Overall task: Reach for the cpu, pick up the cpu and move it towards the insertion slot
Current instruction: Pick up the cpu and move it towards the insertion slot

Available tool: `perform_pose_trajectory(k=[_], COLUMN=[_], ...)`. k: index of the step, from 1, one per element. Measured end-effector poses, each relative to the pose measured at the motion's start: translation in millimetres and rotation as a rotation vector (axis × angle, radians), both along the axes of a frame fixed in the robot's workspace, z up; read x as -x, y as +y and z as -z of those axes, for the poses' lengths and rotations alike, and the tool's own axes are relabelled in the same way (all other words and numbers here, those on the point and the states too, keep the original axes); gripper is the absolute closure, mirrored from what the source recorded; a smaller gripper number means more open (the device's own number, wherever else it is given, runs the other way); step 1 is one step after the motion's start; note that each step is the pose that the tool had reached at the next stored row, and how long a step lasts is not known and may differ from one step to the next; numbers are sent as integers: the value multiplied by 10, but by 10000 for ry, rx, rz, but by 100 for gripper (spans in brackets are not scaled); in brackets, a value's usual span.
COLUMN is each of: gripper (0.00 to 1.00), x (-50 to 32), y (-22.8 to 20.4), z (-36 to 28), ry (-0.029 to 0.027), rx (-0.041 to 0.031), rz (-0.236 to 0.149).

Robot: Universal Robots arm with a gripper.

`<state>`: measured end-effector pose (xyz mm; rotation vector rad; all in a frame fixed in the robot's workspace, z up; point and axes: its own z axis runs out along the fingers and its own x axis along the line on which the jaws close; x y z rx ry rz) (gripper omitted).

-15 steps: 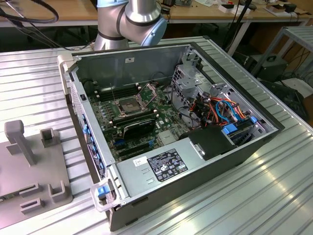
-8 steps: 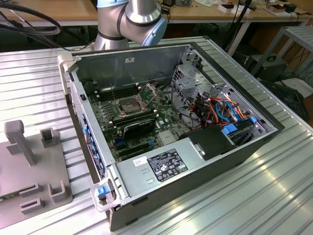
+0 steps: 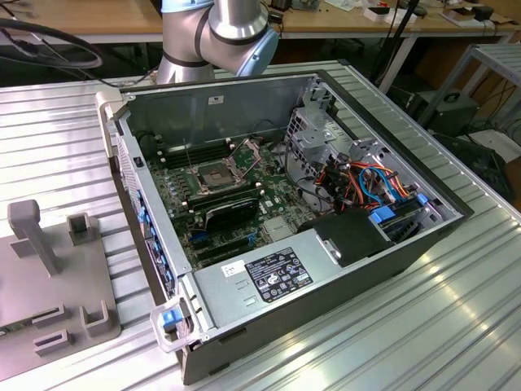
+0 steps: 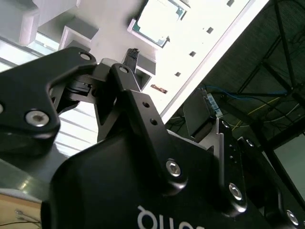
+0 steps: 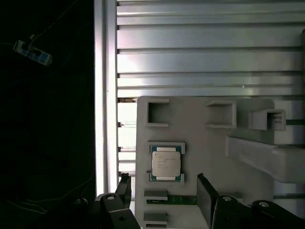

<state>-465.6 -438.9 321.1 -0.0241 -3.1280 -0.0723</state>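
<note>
The cpu is a small square chip with a silver lid. It lies flat in a holder on the grey fixture plate, and the second wrist view shows the cpu too. My gripper hangs above the plate, open, its two black fingers wide apart with the chip just beyond their tips. Nothing is held. One finger points toward the chip. The insertion slot sits on the motherboard inside the open computer case, its metal retention plate swung up.
The fixture plate lies at the exterior view's left of the case, with raised brackets and a post. A green strip lies near the chip. A black card and coloured cables fill the case.
</note>
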Motion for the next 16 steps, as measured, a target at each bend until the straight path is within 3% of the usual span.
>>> perform_pose_trajectory(k=[4, 16], gripper=[34, 34], x=[0, -6], y=[0, -2], z=[109, 356], ry=[-2, -2], rx=[0, 0], rz=[0, 56])
